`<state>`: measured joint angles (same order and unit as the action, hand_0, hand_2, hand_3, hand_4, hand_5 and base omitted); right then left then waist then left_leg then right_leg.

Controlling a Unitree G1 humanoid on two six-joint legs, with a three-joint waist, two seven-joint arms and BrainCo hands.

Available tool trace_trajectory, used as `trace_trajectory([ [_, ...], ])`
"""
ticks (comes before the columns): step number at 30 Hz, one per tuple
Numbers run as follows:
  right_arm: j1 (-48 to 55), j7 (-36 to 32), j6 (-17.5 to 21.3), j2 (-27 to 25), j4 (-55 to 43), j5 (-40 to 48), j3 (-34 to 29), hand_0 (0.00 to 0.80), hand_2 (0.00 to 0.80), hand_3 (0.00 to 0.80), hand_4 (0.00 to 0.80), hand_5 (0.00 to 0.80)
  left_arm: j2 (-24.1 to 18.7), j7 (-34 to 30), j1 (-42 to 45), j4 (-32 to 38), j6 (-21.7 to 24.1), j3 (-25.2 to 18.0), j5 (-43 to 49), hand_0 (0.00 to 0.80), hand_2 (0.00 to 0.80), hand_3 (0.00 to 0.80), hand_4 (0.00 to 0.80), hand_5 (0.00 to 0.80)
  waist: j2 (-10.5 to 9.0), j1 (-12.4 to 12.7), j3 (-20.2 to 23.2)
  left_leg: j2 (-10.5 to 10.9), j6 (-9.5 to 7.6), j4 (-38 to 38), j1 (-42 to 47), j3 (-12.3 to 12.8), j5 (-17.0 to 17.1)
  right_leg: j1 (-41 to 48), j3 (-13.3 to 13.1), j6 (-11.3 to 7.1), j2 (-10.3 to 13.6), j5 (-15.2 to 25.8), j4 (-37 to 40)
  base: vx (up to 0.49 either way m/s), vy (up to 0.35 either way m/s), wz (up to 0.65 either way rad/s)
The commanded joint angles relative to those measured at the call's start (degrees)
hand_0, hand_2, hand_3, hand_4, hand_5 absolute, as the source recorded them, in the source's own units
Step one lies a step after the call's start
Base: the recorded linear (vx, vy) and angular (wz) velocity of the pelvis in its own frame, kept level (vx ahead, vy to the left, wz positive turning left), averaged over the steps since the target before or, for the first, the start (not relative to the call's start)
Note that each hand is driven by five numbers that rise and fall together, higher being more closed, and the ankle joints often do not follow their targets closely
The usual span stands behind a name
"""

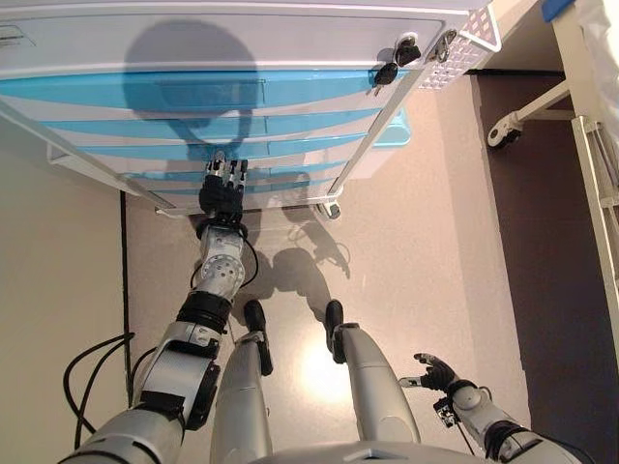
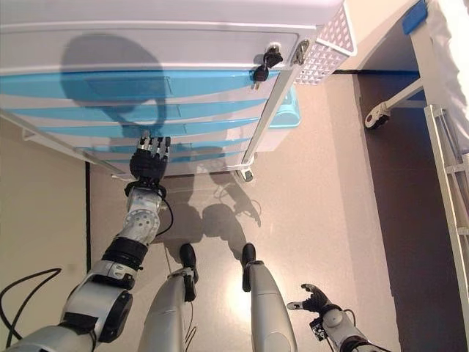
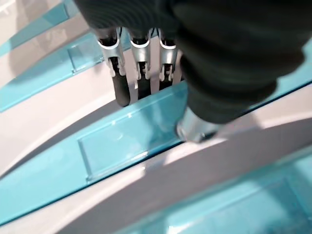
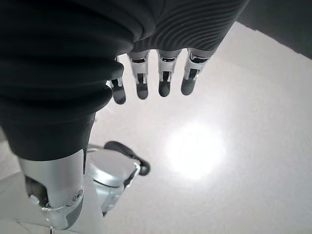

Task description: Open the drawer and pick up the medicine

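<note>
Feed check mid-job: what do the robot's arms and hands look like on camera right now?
Both arms are silver-grey metal segments with black joint bands. The left hand and the right hand each wear a dark ribbed cover over wrist and back of hand. Silver fingers end in dark tips; the thumb is silver too.

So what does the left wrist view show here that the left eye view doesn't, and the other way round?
Only the left wrist view shows the left hand's fingertips straight, at the top edge of a clear handle plate on a blue drawer front. Only the left eye view shows the whole cabinet, its keys, the white basket at its side, and the right hand hanging open over the floor. Both show the left hand at the blue drawers, all closed.
</note>
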<state>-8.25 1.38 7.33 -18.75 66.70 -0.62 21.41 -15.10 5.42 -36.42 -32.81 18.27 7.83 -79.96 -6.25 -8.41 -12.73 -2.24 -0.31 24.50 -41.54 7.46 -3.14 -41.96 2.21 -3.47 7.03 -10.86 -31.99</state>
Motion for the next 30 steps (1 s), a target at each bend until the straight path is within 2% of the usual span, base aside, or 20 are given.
trace_trajectory([
  [1,1.13,-0.07,0.57,-4.19,2.17,-1.56,2.27,0.000,0.000,0.000,0.000,0.000,-1.49,-9.72,-15.01,13.72,5.12,2.45,6.18,0.800,0.800,0.800,0.800,0.800,2.90,1.17,4.13,2.59,-2.33,2.68,1.32,-1.51,-6.58,-0.12,1.54,-0.09,-2.25,8.64,6.06,0.017,-0.030,0.01],
  [14,0.97,0.20,0.33,-4.20,2.26,-1.93,2.13,0.000,0.000,0.000,0.000,0.000,-1.08,-9.31,-13.52,13.04,4.42,1.93,5.75,0.800,0.800,0.800,0.800,0.800,2.94,1.39,4.12,2.48,-1.65,2.53,1.28,-2.26,-5.81,0.09,2.72,0.25,-2.04,8.30,5.65,-0.008,-0.011,0.03],
  [21,0.25,0.57,0.43,-3.92,1.92,-2.37,2.47,0.000,0.000,0.000,0.000,0.000,-1.00,-9.42,-10.36,13.84,3.88,1.62,5.16,0.800,0.800,0.800,0.800,0.800,1.96,2.18,3.44,2.50,-1.15,2.24,0.92,-3.72,-4.62,0.41,4.16,0.62,-2.11,8.23,5.62,-0.034,-0.054,0.08],
  [27,-0.21,1.26,0.34,-3.16,2.18,-2.54,3.10,0.000,0.000,0.000,0.000,0.000,-0.77,-10.35,-6.05,15.19,2.53,2.23,4.65,0.800,0.800,0.800,0.800,0.800,0.14,3.73,2.19,2.76,-0.65,1.87,1.30,-6.08,-3.24,1.83,6.80,1.18,-1.93,7.62,5.10,-0.042,-0.104,0.22],
  [28,-0.28,1.52,0.26,-2.84,2.32,-2.48,3.10,0.000,0.000,0.000,0.000,0.000,-0.69,-10.58,-4.54,15.61,1.99,2.43,4.56,0.800,0.800,0.800,0.800,0.800,-0.28,4.50,1.97,3.01,-0.43,1.52,1.53,-7.15,-2.57,2.69,7.99,1.53,-1.90,7.05,4.96,-0.030,-0.121,0.25],
  [29,-0.26,1.53,0.27,-2.82,2.33,-2.49,3.10,0.000,0.000,0.000,0.000,0.000,-0.70,-10.58,-4.51,15.64,1.99,2.45,4.57,0.800,0.800,0.800,0.800,0.800,-0.28,4.44,1.94,3.05,-0.42,1.48,1.59,-7.22,-2.54,2.78,8.06,1.54,-1.88,7.04,5.00,-0.023,-0.167,0.39],
  [30,0.06,1.77,0.27,-2.48,2.27,-2.35,2.72,0.000,0.000,0.000,0.000,0.000,-0.60,-10.90,-2.57,16.30,1.49,2.62,4.52,0.800,0.800,0.800,0.800,0.800,-0.42,5.07,1.74,3.37,-0.18,1.31,1.84,-8.51,-1.96,3.57,9.52,1.84,-1.64,6.20,4.49,-0.008,-0.081,0.37],
])
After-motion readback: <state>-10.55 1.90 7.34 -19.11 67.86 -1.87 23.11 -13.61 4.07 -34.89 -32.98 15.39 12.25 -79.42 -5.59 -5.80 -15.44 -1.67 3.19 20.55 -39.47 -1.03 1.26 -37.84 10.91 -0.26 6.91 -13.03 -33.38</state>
